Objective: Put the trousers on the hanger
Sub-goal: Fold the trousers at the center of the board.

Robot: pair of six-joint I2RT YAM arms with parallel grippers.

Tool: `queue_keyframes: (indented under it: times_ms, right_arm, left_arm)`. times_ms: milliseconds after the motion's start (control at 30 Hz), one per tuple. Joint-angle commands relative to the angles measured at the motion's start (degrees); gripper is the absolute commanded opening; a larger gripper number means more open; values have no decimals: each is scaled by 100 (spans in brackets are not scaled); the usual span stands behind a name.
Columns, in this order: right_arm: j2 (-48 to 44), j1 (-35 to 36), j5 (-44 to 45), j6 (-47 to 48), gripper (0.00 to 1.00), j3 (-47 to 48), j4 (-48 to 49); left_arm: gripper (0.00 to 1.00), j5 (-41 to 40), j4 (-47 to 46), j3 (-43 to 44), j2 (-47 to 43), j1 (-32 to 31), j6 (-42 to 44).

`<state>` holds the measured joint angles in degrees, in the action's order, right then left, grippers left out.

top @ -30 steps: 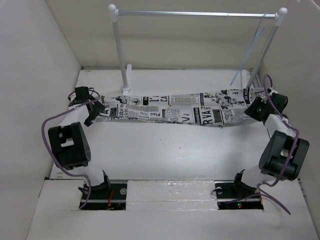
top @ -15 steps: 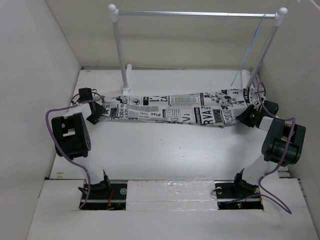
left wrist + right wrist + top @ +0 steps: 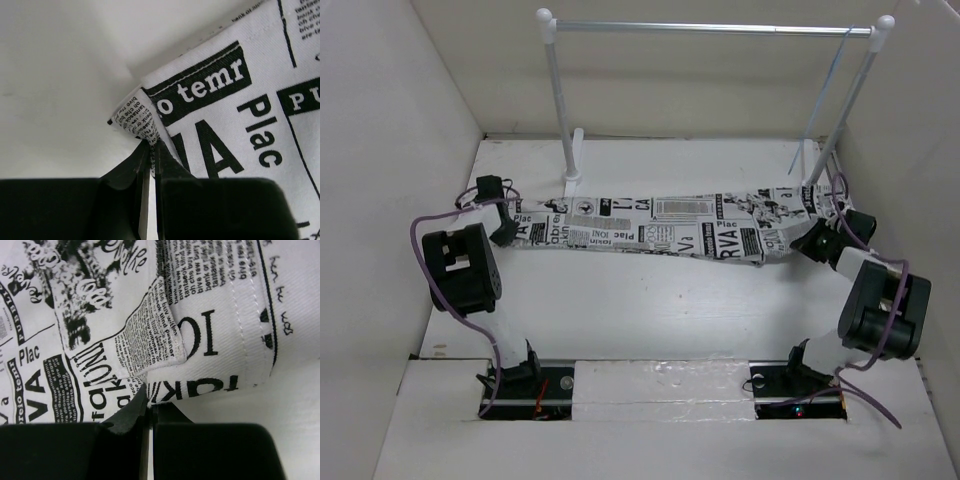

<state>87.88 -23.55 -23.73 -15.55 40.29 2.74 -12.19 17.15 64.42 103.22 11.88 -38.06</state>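
The trousers, white with black newsprint, lie folded in a long strip across the table. My left gripper is shut on the strip's left end; the left wrist view shows a corner of the trousers pinched between the black jaws of the left gripper. My right gripper is shut on the right end; in the right wrist view the trousers' hem is caught between the closed jaws of the right gripper. The pale blue-grey hanger hangs from the rail at the back right.
A rack with white posts and a silver rail stands at the back of the table. White walls close in on both sides. Purple cables loop off both arms.
Both grippers have closed on the ends of the trousers. The cloth has shifted slightly toward the near side and the strip now sags a little at the right.
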Motion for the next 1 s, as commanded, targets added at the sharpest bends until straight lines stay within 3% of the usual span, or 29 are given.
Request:
queue_keyframes:
  times_ms: [0,100,233,300,333,367,467,567,733,833,900,933,967]
  right_arm:
    - [-700,-26,-70,368,0,-398,-465]
    - [-1386,-193,-306,369,0,-908,-591]
    - [-2150,-404,-502,814,0,-1102,-1415]
    - [-2599,-527,-597,1036,29,-1234,-1654]
    - [-2652,-597,-633,1245,46,-1182,-1776]
    - [-2670,-659,-668,1352,71,-1112,-2186]
    - [-2530,-879,-739,1748,87,-743,-2593]
    - [-2407,-1089,-633,1643,90,-488,-2586]
    - [-1994,-1844,-818,829,94,-724,-1876]
    - [-1643,-1916,-800,361,97,-848,-900]
    - [-1230,-1977,-712,211,99,-751,-504]
    - [-1098,-2030,-843,-25,100,-760,-338]
    - [-993,-2031,-931,-123,100,-768,56]
  left_arm:
    - [0,-1161,737,-280,-678,385,212]
    - [0,-1872,1115,-640,-1066,491,-16]
    - [0,-1709,1239,-940,-1541,649,-131]
    - [0,-1524,1308,-993,-1681,711,-245]
    - [9,-1445,1283,-1002,-1743,711,-176]
    - [20,-1314,1230,-976,-1822,711,-192]
    - [54,-858,1143,-730,-2226,466,-210]
    - [60,-357,889,-317,-2499,-429,-236]
    - [57,40,607,159,-2500,-2117,-149]
    - [52,146,360,97,-2368,-3128,-114]
    - [36,190,140,53,-2211,-3752,-70]
    - [13,173,70,44,-2157,-3937,-70]
    - [4,207,17,27,-2105,-4113,-17]
